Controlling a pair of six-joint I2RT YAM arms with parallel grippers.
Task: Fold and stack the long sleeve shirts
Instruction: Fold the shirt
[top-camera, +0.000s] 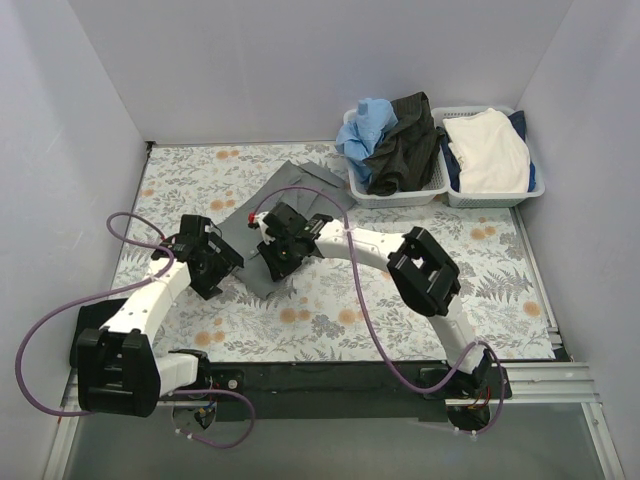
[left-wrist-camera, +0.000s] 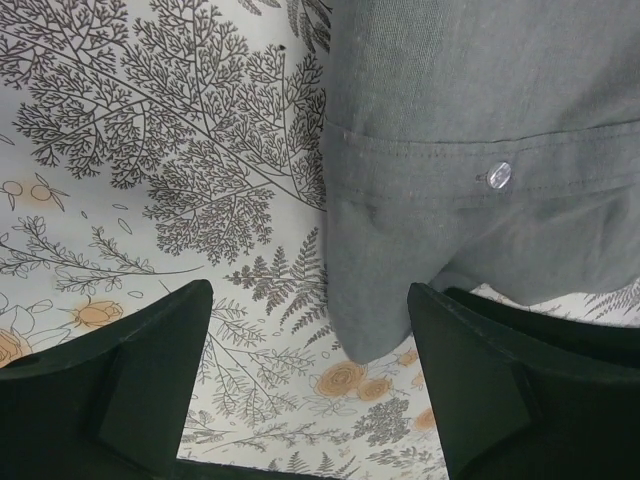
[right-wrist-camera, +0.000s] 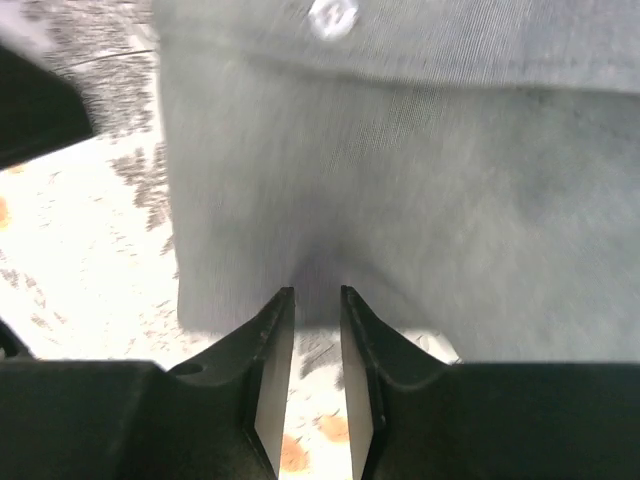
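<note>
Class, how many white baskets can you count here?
2. One basket sits at the far right, holding blue cloth and black cloth; the other basket is on its right, holding white cloth. No more seem hidden.

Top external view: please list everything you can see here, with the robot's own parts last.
baskets: two, white lattice, far right, left basket beside right basket
grey shirt: one, mid-grey, table centre
black garment: one, black, left basket
blue cloth: one, light blue, left basket
white cloth: one, cream, right basket
dark blue cloth: one, navy, under the white cloth
tablecloth: one, floral, covering the table
cables: two, purple, looping from the arms
left gripper: one, black, open by the shirt's edge
right gripper: one, black, part open at the shirt's edge
</note>
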